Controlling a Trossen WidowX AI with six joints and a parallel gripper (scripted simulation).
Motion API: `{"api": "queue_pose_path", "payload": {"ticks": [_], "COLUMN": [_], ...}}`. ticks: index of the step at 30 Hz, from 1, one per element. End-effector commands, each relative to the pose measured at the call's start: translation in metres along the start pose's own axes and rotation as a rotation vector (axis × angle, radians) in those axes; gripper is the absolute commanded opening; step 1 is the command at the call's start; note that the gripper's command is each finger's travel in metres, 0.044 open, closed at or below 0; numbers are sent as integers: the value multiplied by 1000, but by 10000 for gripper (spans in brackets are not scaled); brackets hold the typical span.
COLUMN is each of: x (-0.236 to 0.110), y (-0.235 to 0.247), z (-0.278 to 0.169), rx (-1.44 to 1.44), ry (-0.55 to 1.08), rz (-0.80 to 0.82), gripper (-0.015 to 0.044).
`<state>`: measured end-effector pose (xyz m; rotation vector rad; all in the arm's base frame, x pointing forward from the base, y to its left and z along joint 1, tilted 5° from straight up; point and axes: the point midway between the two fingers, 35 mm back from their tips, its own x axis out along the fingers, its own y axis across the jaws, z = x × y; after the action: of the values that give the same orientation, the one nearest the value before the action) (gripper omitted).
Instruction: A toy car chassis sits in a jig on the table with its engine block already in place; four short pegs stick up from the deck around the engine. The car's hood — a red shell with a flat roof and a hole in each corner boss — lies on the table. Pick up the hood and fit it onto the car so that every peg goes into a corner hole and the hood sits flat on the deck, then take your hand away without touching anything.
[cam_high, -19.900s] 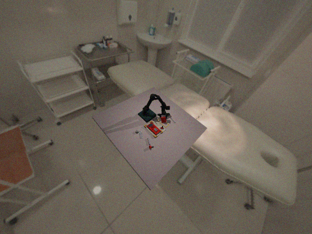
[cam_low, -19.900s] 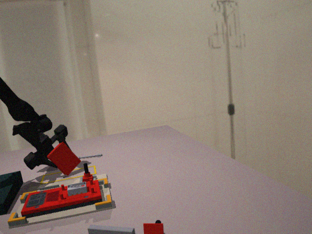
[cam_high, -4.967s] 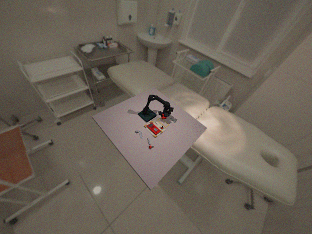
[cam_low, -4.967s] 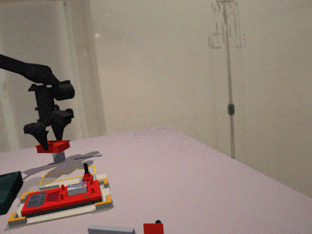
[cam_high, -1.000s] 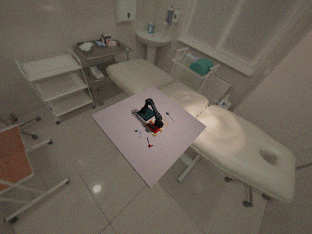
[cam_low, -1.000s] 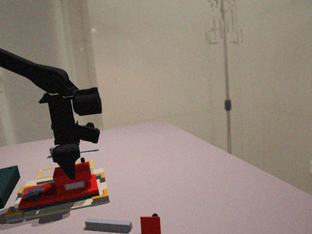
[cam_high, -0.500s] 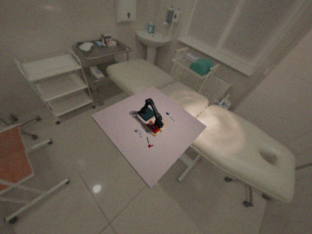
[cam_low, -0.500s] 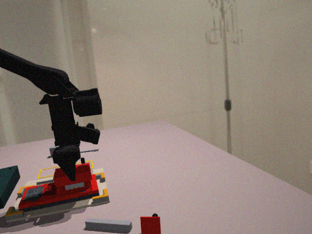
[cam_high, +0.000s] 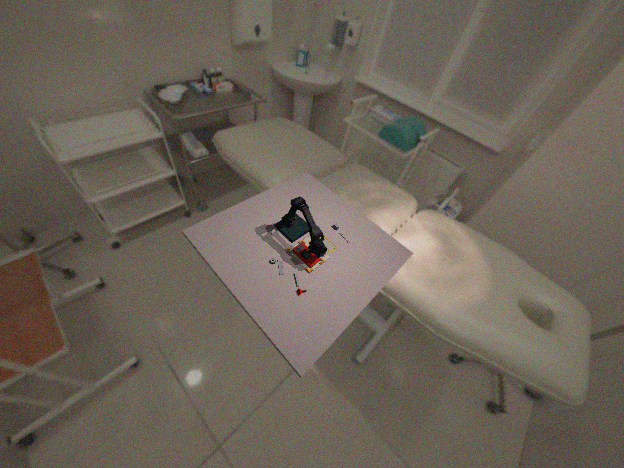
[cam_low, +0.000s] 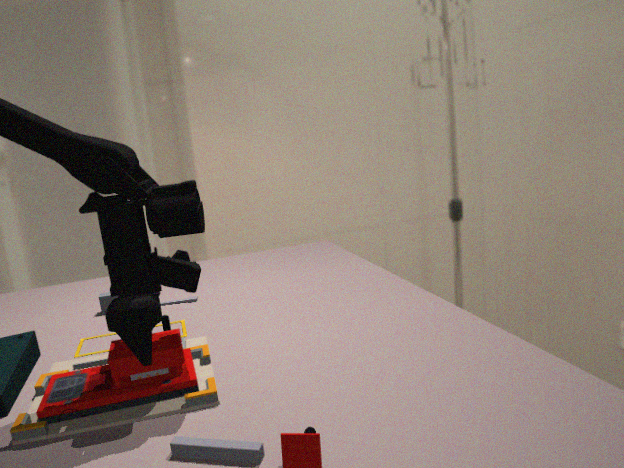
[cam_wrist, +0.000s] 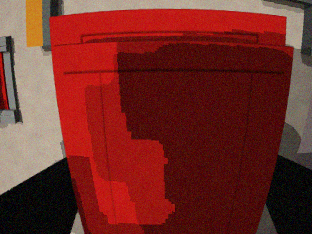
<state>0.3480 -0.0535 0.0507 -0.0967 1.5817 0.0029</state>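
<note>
The red hood (cam_low: 161, 352) (cam_wrist: 174, 141) is down on the red car chassis (cam_low: 75, 390) in the grey jig with orange corners (cam_low: 204, 395). My gripper (cam_low: 141, 355) (cam_high: 316, 246) comes straight down from above and is shut on the hood; its dark fingers stand on either side of the flat roof. In the wrist view the roof fills the frame, partly in shadow, with the fingers dark at the lower corners. The pegs and the engine are hidden under the hood.
A yellow outlined rectangle (cam_low: 90, 338) lies on the table behind the jig. A teal block (cam_low: 15, 365) (cam_high: 293, 229) stands to the left. A grey bar (cam_low: 216, 449) and a red block (cam_low: 300, 449) lie at the front. Small parts (cam_high: 276, 263) lie scattered on the table.
</note>
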Motion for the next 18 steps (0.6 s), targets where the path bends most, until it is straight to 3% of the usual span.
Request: {"api": "queue_pose_path", "payload": {"ticks": [1, 18], "x": [2, 3], "y": [-1, -1], "z": [0, 0], "rx": [-6, -5], "ry": [1, 1], "rz": [-5, -5], "gripper": [0, 0]}}
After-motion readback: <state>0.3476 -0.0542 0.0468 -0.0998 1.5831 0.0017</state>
